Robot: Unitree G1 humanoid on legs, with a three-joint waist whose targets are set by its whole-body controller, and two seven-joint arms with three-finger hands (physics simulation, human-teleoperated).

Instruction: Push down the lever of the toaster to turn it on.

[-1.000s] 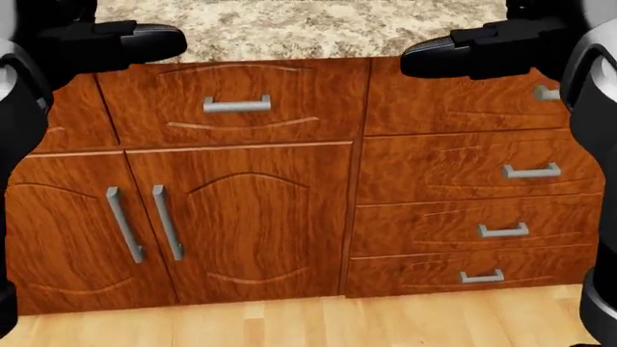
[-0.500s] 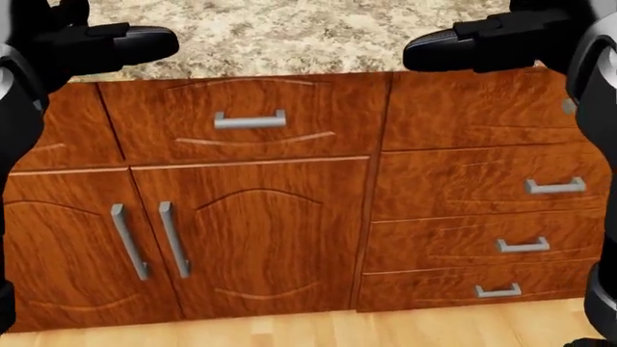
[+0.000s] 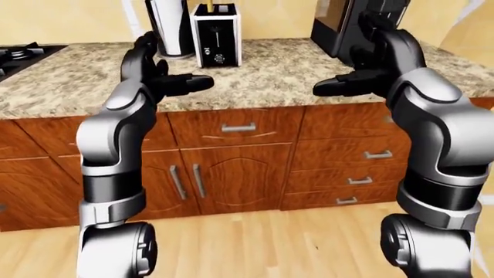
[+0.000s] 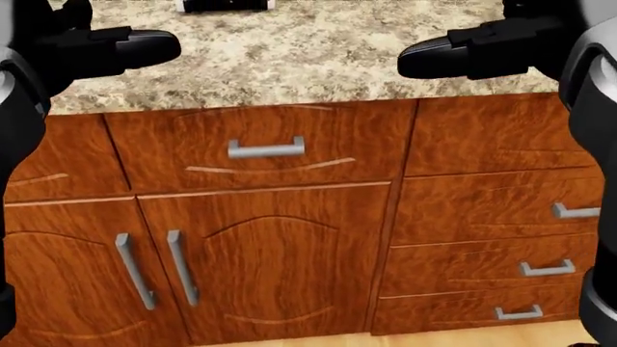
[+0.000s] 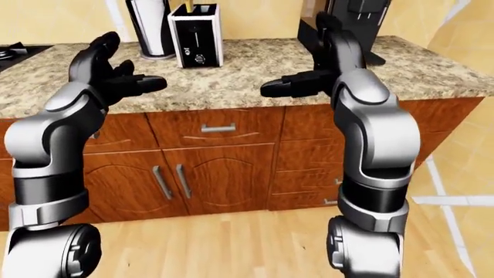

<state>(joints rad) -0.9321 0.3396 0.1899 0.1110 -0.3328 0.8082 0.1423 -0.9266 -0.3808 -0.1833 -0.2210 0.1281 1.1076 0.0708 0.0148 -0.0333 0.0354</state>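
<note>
**Toaster out of reach: approach step**

Toaster stands by the far edge of the counter, untouched. Nearest, the left robot hand and right robot hand hover well short of the near edge, fingers spread, holding nothing. Bare granite lies between them and the toaster. Judged next: step closer, then reach a hand to the lever slot. A dark appliance stands at far right.

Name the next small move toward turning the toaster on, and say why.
Probably step closer to the counter. The toaster stands near the counter's top edge in the left-eye view, beyond both hands; the left hand and right hand hang open, neither touching it. Once nearer, the left hand looks better placed to reach it.
</note>
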